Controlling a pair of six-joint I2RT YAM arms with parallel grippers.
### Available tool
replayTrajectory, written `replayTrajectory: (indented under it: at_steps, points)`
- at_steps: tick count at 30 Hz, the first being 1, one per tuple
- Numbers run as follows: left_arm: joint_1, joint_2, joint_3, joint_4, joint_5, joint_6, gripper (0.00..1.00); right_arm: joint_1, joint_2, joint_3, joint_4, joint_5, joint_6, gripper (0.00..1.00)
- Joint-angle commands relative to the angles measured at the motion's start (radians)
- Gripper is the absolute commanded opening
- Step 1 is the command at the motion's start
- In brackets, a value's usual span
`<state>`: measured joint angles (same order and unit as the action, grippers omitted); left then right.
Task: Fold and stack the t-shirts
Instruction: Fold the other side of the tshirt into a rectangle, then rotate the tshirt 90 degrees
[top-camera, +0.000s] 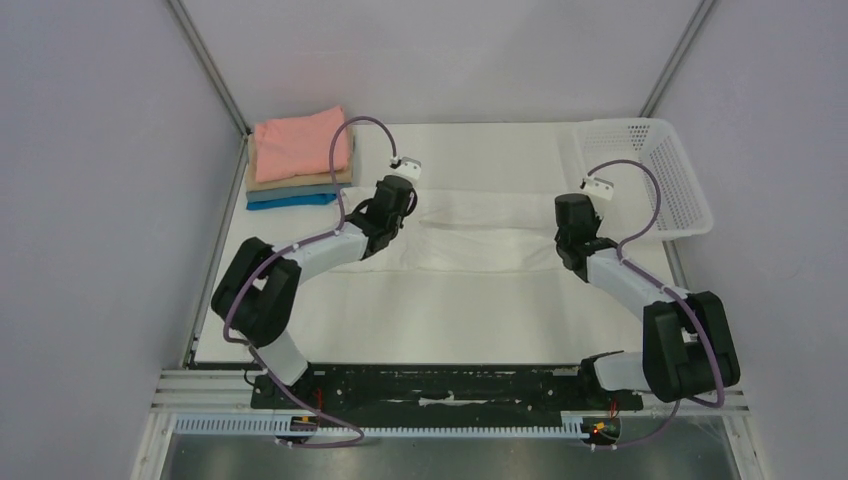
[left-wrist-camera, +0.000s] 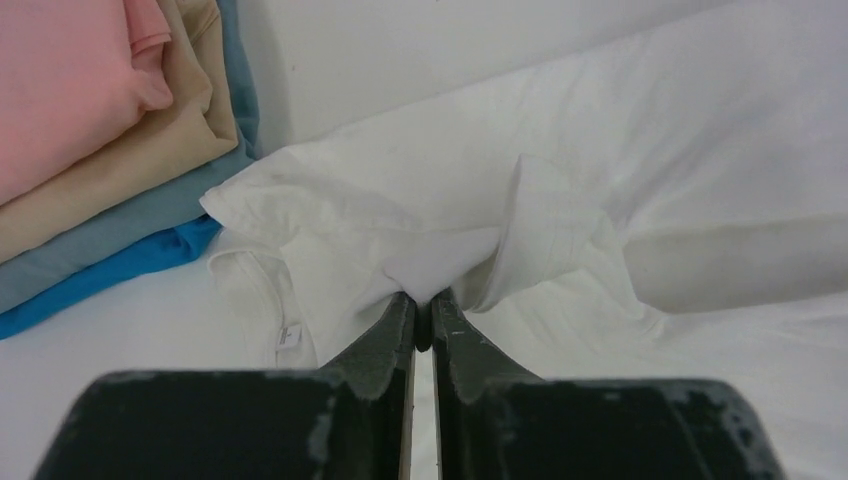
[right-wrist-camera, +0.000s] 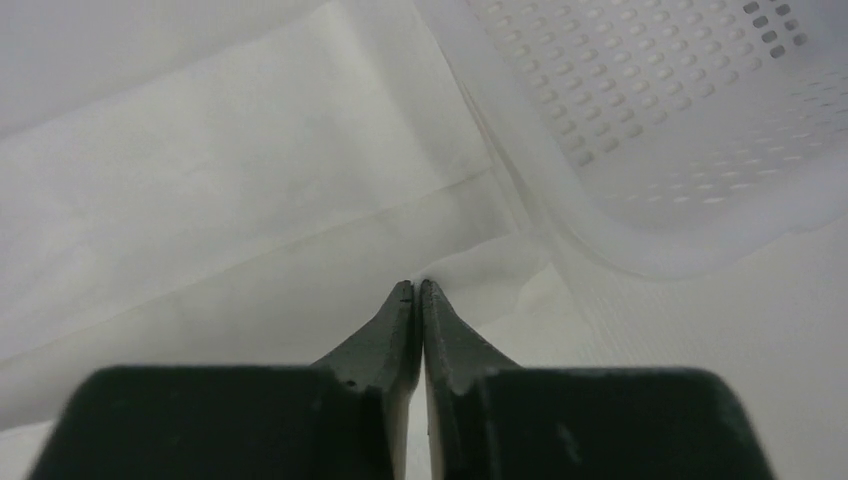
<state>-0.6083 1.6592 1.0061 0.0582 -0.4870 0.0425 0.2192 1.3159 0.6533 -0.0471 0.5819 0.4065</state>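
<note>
No word, brand, number or sign can be read in any of the views. The only label in sight is a small white tag (left-wrist-camera: 288, 338) sewn at an edge of the white t-shirt (left-wrist-camera: 560, 200), seen from the left wrist camera. Any print on it is too small and blurred to make out.

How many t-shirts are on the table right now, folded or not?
5. Four are folded and piled in the far-left corner: salmon pink on top, then tan, grey-blue and bright blue. The white t-shirt lies spread out in the middle. Others may hide beneath.
</note>
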Motion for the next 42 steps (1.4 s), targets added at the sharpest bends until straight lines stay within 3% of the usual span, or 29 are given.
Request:
replayTrajectory:
  at_steps: [1, 2, 6, 8, 13, 17, 21, 27, 34, 42]
  points:
    - [0.044, 0.087, 0.108, -0.012, -0.011, 0.002, 0.31, -0.014, 0.074, 0.100, 0.067, 0.059, -0.028, 0.17]
    - [0.051, 0.111, 0.132, -0.032, -0.021, -0.004, 0.46, -0.014, 0.088, 0.119, 0.062, 0.059, -0.038, 0.22]
    - [0.075, 0.161, 0.259, -0.108, -0.093, -0.056, 0.77, -0.014, 0.102, 0.198, 0.005, 0.054, -0.068, 0.56]
    - [0.093, 0.159, 0.323, -0.175, -0.094, -0.128, 0.79, -0.014, 0.082, 0.210, -0.011, 0.024, -0.103, 0.75]
    - [0.101, 0.074, 0.320, -0.271, 0.022, -0.288, 0.81, -0.006, -0.020, 0.124, 0.008, -0.220, -0.162, 0.98]
    - [0.099, -0.021, 0.195, -0.252, 0.260, -0.416, 0.82, 0.015, -0.092, 0.011, 0.039, -0.459, -0.179, 0.98]
    - [0.099, -0.077, 0.036, -0.138, 0.514, -0.501, 0.82, 0.045, -0.087, -0.042, 0.027, -0.513, -0.199, 0.98]
    - [0.099, 0.001, 0.013, -0.148, 0.531, -0.576, 0.83, 0.049, 0.045, -0.002, 0.087, -0.499, -0.241, 0.98]
    - [0.102, 0.287, 0.229, -0.219, 0.457, -0.701, 0.83, 0.051, 0.161, -0.003, 0.114, -0.518, -0.215, 0.98]
    - [0.100, 0.577, 0.602, -0.350, 0.518, -0.833, 0.84, 0.136, 0.060, -0.195, -0.020, -0.618, -0.128, 0.98]
